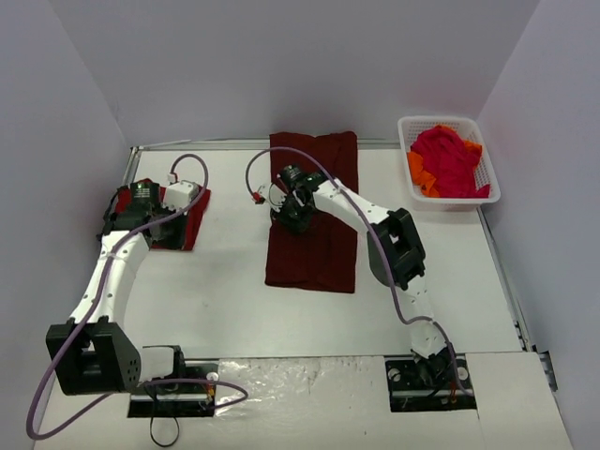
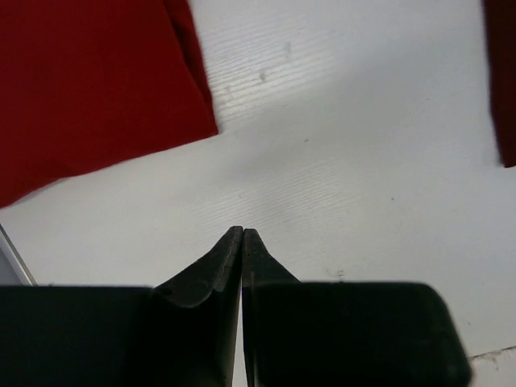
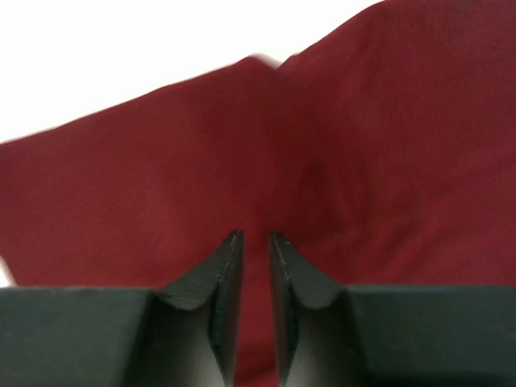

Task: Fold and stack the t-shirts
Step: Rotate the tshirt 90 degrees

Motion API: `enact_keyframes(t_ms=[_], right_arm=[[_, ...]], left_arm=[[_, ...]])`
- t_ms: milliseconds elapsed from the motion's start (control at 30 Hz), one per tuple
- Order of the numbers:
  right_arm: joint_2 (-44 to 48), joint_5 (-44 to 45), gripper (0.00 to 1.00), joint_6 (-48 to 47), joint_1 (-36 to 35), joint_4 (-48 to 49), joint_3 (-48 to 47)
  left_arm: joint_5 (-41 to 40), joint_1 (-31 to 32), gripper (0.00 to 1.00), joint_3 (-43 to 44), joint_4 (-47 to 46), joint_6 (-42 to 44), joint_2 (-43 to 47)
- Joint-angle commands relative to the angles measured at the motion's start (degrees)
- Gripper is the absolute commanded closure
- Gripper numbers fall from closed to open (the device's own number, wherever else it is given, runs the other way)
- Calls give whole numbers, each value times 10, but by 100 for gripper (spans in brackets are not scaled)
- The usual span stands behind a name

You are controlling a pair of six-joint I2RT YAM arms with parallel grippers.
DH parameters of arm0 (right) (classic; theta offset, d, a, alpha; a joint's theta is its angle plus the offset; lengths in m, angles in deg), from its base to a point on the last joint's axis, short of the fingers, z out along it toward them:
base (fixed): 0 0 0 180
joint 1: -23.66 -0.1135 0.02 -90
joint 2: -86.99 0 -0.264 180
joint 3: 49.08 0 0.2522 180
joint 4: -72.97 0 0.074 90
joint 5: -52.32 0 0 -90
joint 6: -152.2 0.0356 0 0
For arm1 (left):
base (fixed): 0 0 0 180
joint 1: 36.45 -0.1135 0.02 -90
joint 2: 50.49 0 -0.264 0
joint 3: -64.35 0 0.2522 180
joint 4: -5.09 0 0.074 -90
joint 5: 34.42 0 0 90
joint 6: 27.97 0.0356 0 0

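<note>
Centrally, a dark maroon t-shirt [image 1: 314, 239] lies flat on the white table [image 1: 234, 291] as a long folded rectangle, running from the far edge toward the arms. The right claw [image 3: 255, 235] hangs over the left part of this shirt, about midway along its length. In the right wrist view, maroon cloth fills nearly everything beneath and beyond the two black fingertips [image 3: 230, 258], which stand a narrow slit apart. Whether the tips touch the fabric cannot be told. Well to the left, a brighter red t-shirt [image 1: 194, 225] lies folded small near the table's left side. The left claw [image 2: 242, 234] is pressed together, its tips meeting over bare table. The red shirt's corner lies just beyond it to the left, and a sliver of the maroon shirt shows at the right edge of that view. At the far right corner, a white lattice basket [image 1: 441, 120] holds a crumpled crimson t-shirt [image 1: 450, 159] and an orange t-shirt [image 1: 419, 172].
</note>
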Motion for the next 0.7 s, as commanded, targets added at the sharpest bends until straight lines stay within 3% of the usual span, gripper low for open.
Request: enact_keyframes(t_ms=[0,67,133,267,467,533,667], right_arm=[[124,13,83,-6,-5,-23,31],[175,22,76,-4,-3,-25,50],[216,40,59,-3,4,-32,82],[282,51,57,6,51,-41,164],[364,27,58,25,216,-38,299],[382,-8,59,34,279,-37,321],[403,-100,59,45,334,-36,365]], left_arm=[[27,25,96,24,12,33,61],[28,56,90,36,15,46,75],[36,77,87,47,37,68,80],[51,165,74,47,65,111,93],[30,266,61,-11,43,149,114],[8,313,60,-32,27,158,110],[-63,404,60,-73,-4,179,74]])
